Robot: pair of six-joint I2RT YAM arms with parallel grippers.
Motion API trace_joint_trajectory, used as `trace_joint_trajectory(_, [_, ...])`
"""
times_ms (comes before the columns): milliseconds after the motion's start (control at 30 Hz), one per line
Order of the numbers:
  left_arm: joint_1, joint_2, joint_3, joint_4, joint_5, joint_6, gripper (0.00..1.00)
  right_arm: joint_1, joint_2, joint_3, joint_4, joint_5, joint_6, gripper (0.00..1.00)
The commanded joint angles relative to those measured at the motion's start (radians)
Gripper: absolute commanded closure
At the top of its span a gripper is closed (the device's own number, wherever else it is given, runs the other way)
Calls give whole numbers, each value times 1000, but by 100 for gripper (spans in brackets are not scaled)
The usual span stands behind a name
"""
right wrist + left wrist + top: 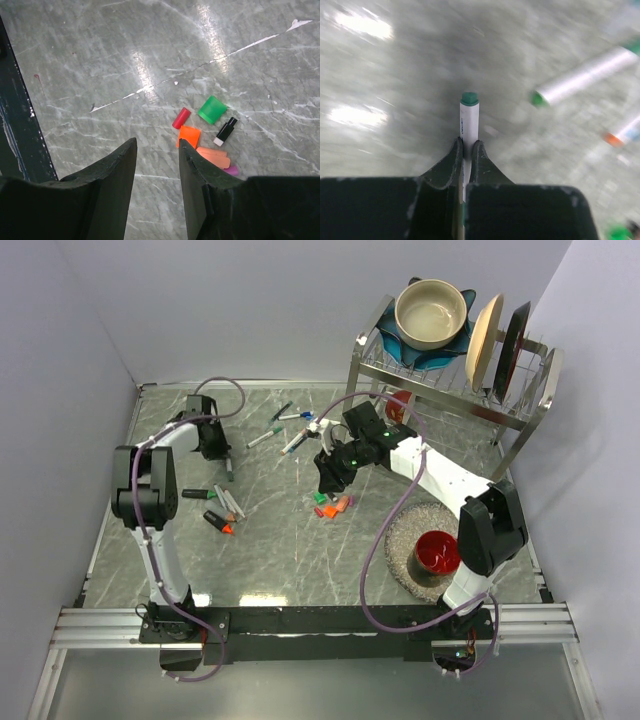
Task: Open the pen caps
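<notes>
Fingers (451, 162) of the left hand (467, 145) are pinched tight on a white marker (469, 120), whose green end points away at 12 o'clock over the table (395, 75). A second, blurred marker (585, 75) lies at 2 o'clock. The right hand (157, 145) hangs partly open with nothing between its jaws. The loose pen caps (332, 507) lie on the table at 2 o'clock from its fingertips in the wrist view: an orange cap (188, 136) nearest, then a red cap (181, 118), green cap (212, 109) and black cap (225, 131). From above, more markers (225, 505) lie at 6 o'clock from the left hand, a dish rack (450, 370) stands at 1 o'clock, and a red cup (437, 552) at 4 o'clock.
</notes>
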Motion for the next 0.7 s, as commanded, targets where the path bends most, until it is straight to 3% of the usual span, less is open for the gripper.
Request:
trace_joint_trajectory(0, [-7,-147,-94,193,220,-115,99,-10,-62,-16,19,-39,-13,53])
trace_joint_trajectory(167, [-7,-294,-258,463,410,-227,99,-8,-63,-42,62,-123,37,53])
trace_joint_trajectory(333, [-42,-441,-468,710,527,-402,99,1,-49,-111,232,-312,244,53])
trace_joint_trajectory(467, [-116,-557,-620,909,517,-500,99,9,-59,-189,445,-349,490,53])
trace_joint_trajectory(667, [-228,-713,-850,1072,367,-649,99,21,-84,-293,731,-347,841,47])
